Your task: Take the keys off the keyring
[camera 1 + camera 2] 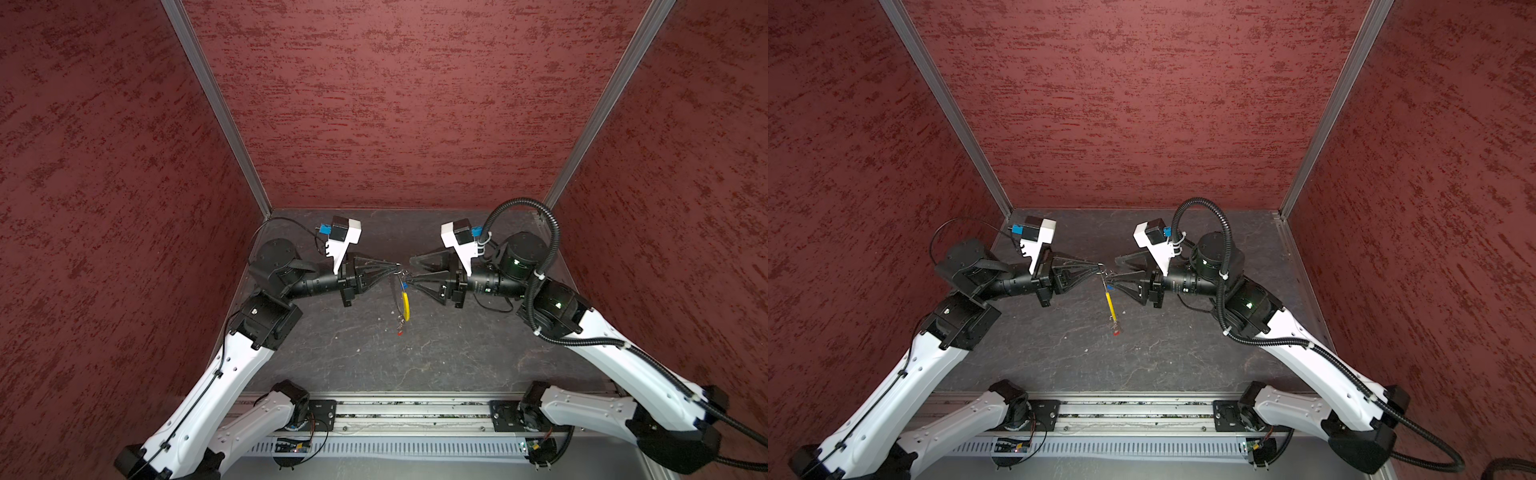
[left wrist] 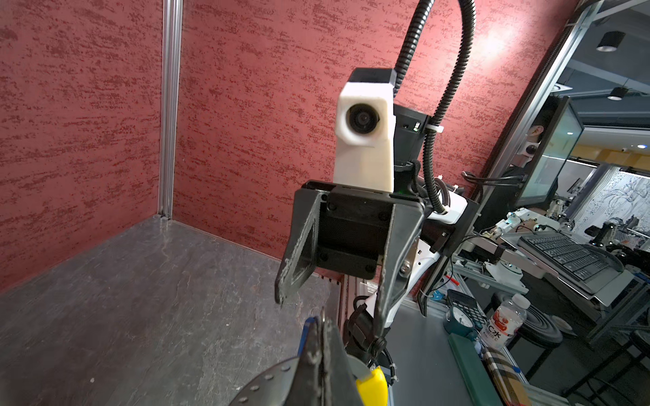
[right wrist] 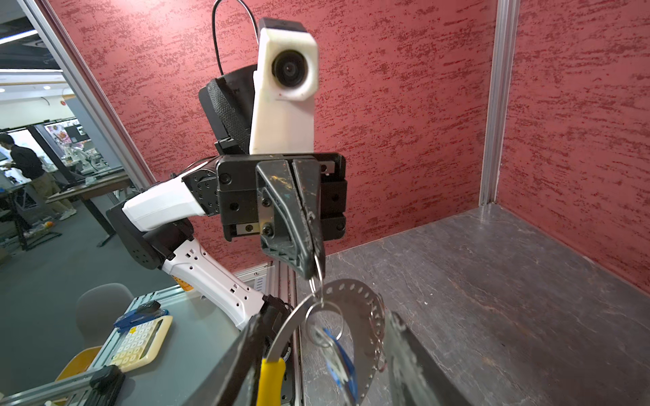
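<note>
Left gripper [image 3: 311, 270] pressed together, pinching a small split ring [image 3: 312, 283] at the upper end of the keyring [image 3: 355, 297]. Right gripper [image 2: 330, 309] spread, level with the left one and facing it tip to tip, with one finger on each side of the hanging loop in the right wrist view; cannot tell whether either finger touches the metal. In both top views, tips meeting near the middle of the dark table [image 1: 332, 353], above its surface. Keyring a flat silvery band pierced with holes, dangling below the left fingertips, with the yellow sleeve [image 1: 405, 306] on its lower stretch. Blue-headed key [image 3: 343, 365] on a larger split ring [image 3: 306, 321] close under the pinch, just beside the nearer right finger in the top views. Red-headed key [image 1: 400, 333] at the very bottom of the loop, well above the table; contact with it too small to judge. Both keys on the loop, neither off. Red textured walls [image 1: 374, 104] on three sides.
</note>
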Controlling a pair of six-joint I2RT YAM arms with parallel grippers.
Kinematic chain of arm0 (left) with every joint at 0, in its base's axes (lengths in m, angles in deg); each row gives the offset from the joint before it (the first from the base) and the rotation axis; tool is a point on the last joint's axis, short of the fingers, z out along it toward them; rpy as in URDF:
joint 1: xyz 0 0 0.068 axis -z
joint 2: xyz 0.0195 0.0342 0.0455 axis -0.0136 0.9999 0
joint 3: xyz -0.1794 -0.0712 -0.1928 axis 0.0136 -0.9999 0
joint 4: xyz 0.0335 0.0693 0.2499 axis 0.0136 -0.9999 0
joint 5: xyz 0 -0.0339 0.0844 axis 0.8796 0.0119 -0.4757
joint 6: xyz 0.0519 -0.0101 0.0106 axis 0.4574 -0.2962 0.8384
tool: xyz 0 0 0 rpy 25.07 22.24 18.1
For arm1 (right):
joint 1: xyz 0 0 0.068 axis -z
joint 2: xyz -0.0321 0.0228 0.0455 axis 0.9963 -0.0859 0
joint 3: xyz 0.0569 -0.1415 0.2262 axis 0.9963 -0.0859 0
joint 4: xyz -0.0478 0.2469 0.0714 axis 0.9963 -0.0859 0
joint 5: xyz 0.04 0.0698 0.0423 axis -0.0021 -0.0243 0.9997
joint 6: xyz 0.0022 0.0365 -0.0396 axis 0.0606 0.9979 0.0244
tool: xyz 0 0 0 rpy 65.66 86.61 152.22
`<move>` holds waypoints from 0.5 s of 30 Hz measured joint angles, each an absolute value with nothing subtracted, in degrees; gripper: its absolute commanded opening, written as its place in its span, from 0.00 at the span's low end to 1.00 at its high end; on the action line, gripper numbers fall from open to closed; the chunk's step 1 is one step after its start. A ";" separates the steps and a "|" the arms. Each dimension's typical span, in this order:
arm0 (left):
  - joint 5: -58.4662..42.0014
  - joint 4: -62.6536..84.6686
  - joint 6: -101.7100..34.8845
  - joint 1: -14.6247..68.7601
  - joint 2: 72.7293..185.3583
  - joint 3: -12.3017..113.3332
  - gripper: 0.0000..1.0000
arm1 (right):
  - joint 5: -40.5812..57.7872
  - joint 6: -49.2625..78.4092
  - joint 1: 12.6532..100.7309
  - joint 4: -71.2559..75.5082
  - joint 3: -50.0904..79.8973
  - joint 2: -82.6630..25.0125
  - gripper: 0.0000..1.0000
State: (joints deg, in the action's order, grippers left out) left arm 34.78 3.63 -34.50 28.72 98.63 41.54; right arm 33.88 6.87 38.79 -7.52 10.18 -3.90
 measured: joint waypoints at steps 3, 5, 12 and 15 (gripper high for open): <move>34.84 6.14 -35.75 28.72 98.63 41.02 0.00 | 33.95 7.44 38.79 -5.77 9.37 -4.03 0.54; 34.84 7.50 -36.42 28.72 98.60 40.91 0.00 | 34.17 7.79 38.79 -5.03 9.37 -4.22 0.53; 34.84 9.62 -37.43 28.72 98.36 40.32 0.00 | 35.32 8.32 38.77 -3.98 9.31 -4.57 0.39; 34.82 10.12 -37.60 28.72 98.36 40.32 0.00 | 36.11 8.49 38.77 -3.85 9.07 -4.68 0.34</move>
State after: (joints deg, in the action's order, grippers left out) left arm 34.82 10.12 -37.60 28.72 98.36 40.32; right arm 36.11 8.49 38.77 -3.85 9.07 -4.68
